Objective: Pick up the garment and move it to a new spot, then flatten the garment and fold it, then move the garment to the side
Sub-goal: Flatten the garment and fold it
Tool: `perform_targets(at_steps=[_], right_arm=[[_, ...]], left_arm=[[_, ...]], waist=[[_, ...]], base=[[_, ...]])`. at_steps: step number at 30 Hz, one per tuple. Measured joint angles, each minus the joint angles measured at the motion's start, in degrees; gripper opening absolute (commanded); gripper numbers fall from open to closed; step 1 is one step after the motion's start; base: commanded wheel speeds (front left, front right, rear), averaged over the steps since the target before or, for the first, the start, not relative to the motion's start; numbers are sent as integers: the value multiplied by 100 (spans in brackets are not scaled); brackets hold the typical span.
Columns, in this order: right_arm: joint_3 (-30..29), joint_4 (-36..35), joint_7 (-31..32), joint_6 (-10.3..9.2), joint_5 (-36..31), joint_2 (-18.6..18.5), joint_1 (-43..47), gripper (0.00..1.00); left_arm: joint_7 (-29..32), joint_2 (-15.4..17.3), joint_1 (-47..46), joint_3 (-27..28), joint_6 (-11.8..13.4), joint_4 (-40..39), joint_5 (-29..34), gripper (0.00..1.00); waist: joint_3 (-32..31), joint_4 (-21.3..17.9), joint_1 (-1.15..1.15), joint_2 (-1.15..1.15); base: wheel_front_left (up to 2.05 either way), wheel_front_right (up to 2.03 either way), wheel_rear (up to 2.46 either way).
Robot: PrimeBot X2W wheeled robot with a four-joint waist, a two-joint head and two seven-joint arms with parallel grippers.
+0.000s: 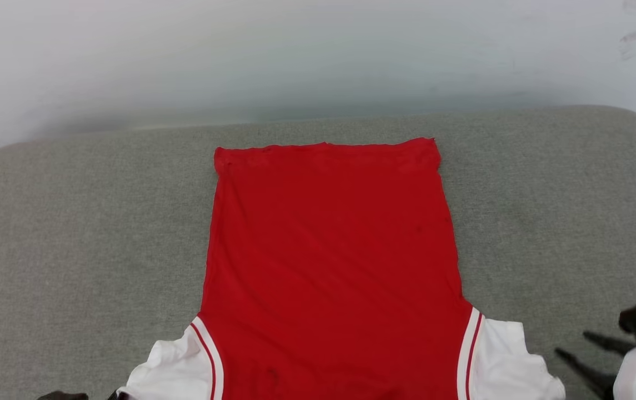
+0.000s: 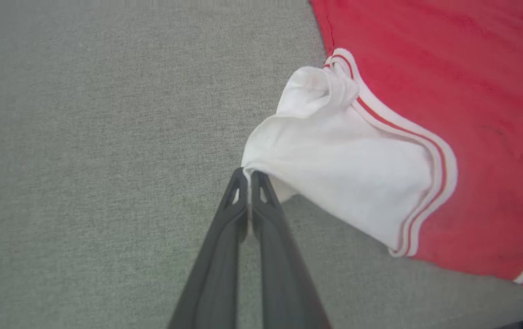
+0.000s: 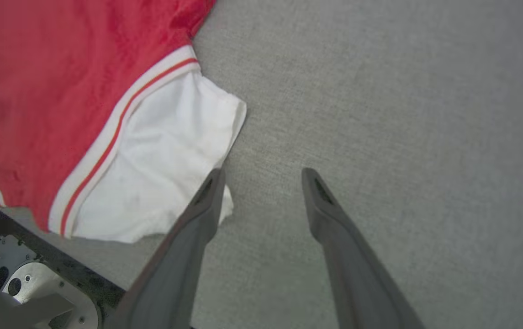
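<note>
**A:** What lies before you?

**B:** A white wall behind a grey cloth-covered tabletop with rounded far corners. The jersey lies flat down the middle. Its plain red side is up, its hem is away from me and its white sleeves are at my end.

**A:** And your end effectors?

**B:** My left end effector is clenched on the outer edge of the left sleeve, which is drawn to a point at the fingertips. My right end effector is released, fingers spread, grasping nothing. One fingertip overlaps the corner of the right sleeve, but I cannot tell whether it touches. The other is over bare cloth.

**A:** Room to move?

**B:** There is bare tabletop on both sides of the jersey. The hem stops short of the far edge.

**A:** What does each view add?

**B:** The head view gives the whole red body up to the hem. The wrist views give the sleeves and their red-white striped trim close up, and the left one shows the pinch itself. The right wrist view also catches a metal plate with round holes, past the jersey's near end.
</note>
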Motion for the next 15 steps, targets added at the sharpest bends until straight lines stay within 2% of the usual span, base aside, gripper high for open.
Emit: perform_targets(at_steps=[3, 9, 12, 15], right_arm=[[-678, -441, 175, 2, -1, -89, -162, 100], [-1983, -1217, 776, -1, -552, -157, -1166, 100], [-2369, -1318, 1268, -1, -651, 90, -1979, 100], [-2312, -1187, 1948, -1, -727, 233, -2829, 100]], left_arm=[[0, -58, -135, 40, 18, -86, 105, 0], [0, -142, -413, 153, 20, -299, 345, 0], [0, -163, -645, 187, 10, -401, 509, 0], [0, -196, -914, 186, -5, -512, 673, 0]], waist=[[117, 46, 0, 0], [560, 155, 1, 0], [873, 239, 1, 0], [1221, 350, 2, 0]], base=[[0, 0, 0], [0, 0, 0], [0, 0, 0], [0, 0, 0]])
